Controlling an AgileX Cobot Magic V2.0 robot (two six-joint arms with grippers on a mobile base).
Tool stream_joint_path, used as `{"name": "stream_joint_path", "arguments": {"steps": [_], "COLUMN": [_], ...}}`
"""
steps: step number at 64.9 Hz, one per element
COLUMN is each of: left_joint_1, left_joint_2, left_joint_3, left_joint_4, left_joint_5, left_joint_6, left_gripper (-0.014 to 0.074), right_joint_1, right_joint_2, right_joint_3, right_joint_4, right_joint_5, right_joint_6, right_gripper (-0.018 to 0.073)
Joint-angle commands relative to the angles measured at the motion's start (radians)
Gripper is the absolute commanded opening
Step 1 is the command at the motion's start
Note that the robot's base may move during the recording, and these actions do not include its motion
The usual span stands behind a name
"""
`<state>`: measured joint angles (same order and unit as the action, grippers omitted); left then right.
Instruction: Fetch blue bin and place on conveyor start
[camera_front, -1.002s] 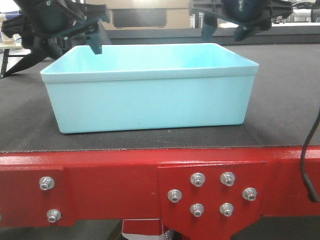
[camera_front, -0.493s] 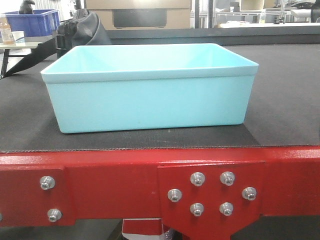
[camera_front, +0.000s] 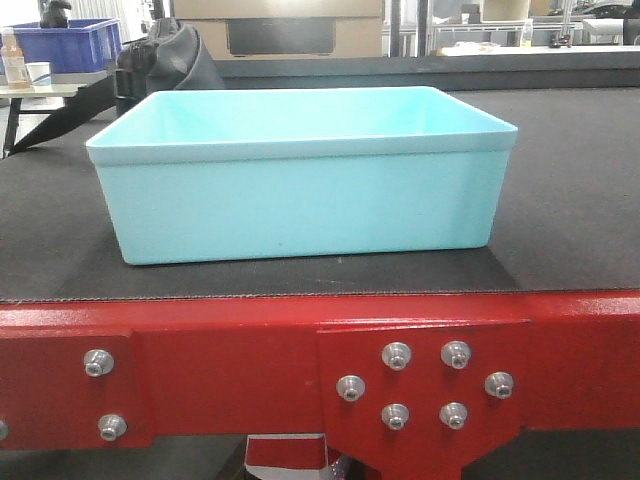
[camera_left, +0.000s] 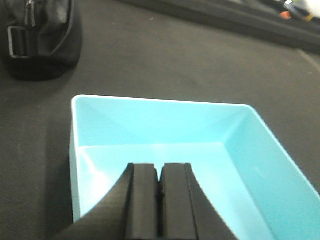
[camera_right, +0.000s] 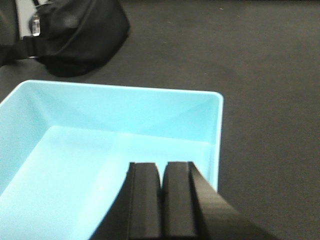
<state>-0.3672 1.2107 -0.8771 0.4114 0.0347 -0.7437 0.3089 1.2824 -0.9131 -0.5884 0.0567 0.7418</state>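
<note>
The blue bin (camera_front: 300, 175), a pale aqua open tub, stands upright on the black belt of the conveyor start (camera_front: 560, 230), just behind the red frame (camera_front: 230, 370). It is empty. In the left wrist view my left gripper (camera_left: 159, 172) hangs above the bin (camera_left: 200, 150) near its left wall, jaws shut on nothing. From the right wrist camera, my right gripper (camera_right: 162, 172) hovers over the bin (camera_right: 75, 165) close to its right wall, likewise shut with nothing held. Neither gripper shows in the front view.
A black strapped bag (camera_front: 165, 60) lies on the belt behind the bin's left corner, also seen as the bag (camera_left: 42, 35) and the bag (camera_right: 75, 35). A dark blue crate (camera_front: 75, 45) stands far back left. Silver bolts (camera_front: 420, 385) stud the frame.
Both arms, which hung over the bin's back corners a second ago, have lifted out of the front view. The bin stays put on the belt.
</note>
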Motion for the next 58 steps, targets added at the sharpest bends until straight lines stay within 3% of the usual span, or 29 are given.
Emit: {"name": "stream_joint_path", "arguments": {"steps": [1, 10, 24, 38, 58], "left_joint_1": [0.001, 0.001, 0.001, 0.001, 0.001], "left_joint_2": [-0.069, -0.194, -0.416, -0.635, -0.812], "left_joint_3": [0.069, 0.154, 0.256, 0.268, 0.268], "left_joint_4": [0.0, 0.004, 0.104, 0.104, 0.104], "left_joint_5": [-0.081, -0.049, -0.035, 0.139, 0.158], "left_joint_6": [0.0, 0.0, 0.0, 0.0, 0.0], "left_gripper": [-0.0111, -0.0111, -0.0111, -0.0111, -0.0111], "right_joint_1": [0.0, 0.002, 0.002, 0.002, 0.002], "right_joint_2": [-0.063, -0.169, -0.344, -0.532, -0.665], "right_joint_3": [0.069, 0.163, 0.263, 0.327, 0.327], "right_joint_4": [-0.035, -0.037, -0.071, -0.071, -0.071], "right_joint_5": [-0.089, -0.125, -0.125, -0.123, -0.185], "right_joint_6": [-0.01, -0.01, -0.01, -0.01, -0.01], "right_gripper": [-0.0166, -0.0166, -0.0166, -0.0166, -0.0166]}}
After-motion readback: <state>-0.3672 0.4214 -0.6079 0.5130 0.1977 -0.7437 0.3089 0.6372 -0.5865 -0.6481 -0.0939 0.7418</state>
